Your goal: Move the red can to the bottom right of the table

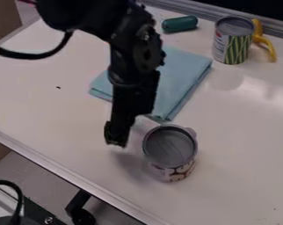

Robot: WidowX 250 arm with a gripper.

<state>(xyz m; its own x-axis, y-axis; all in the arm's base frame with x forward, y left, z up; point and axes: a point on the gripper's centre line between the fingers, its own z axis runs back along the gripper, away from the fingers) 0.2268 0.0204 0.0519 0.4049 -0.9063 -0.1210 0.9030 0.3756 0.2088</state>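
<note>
The black gripper (119,129) hangs down near the middle of the camera view, low over the white table, just left of a can. This can (170,151) stands upright, with a grey top and a white label carrying reddish-brown patches; it is the nearer of two cans. A gap shows between it and the lowest part of the gripper.
A folded light-blue cloth (176,72) lies behind the gripper. At the back right stand a can with green and yellow stripes (234,41) and a yellow curved object (267,43). A dark green rounded object (179,24) lies near the back edge. The table's front edge (67,173) slants across the lower left.
</note>
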